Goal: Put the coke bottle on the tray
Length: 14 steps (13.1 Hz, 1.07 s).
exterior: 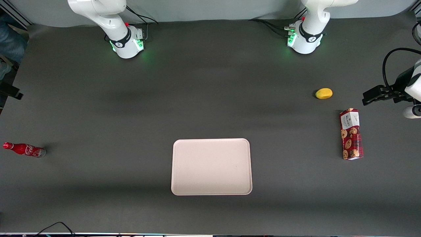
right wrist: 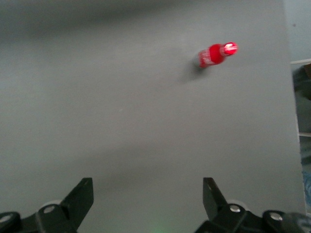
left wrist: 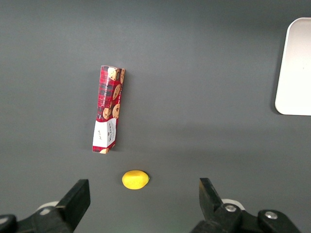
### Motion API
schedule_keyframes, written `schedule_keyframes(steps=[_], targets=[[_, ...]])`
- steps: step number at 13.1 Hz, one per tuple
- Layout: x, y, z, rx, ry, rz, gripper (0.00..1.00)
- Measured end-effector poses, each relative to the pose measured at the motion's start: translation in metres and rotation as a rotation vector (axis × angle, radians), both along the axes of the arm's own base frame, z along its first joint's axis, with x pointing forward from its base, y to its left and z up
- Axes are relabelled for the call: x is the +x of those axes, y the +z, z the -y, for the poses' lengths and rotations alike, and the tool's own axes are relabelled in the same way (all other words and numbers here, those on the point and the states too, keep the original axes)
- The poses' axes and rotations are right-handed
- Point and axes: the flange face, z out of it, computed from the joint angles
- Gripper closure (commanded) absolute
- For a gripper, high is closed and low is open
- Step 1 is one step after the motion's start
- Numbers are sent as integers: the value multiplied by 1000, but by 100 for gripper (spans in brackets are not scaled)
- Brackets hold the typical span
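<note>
The gripper (right wrist: 146,204) hangs high above the table with fingers spread wide and empty, while the bottle (exterior: 24,149) stands near the working arm's table end, well apart from the tray (exterior: 211,166).

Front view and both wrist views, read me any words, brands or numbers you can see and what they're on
coke bottle: white script logo, too blurred to read.
cookie box: print on its white label, too small to read.
tray, yellow fruit: no text.
gripper, open above bare table: no markings.
</note>
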Motion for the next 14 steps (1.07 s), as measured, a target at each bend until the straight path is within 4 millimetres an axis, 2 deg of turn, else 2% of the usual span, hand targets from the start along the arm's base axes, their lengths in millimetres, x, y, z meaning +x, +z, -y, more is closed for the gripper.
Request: schedule_keyframes(steps=[4,6,8,11,14], targets=[[-21,-6,104,-2,-46,70,0],[-29,-24,152,46,-89,119,0],[-28,-49,191,46,-122,138,0],[-3,-95,223,-18,-141,150,0],[20,-141,228,10,-172,146,0]])
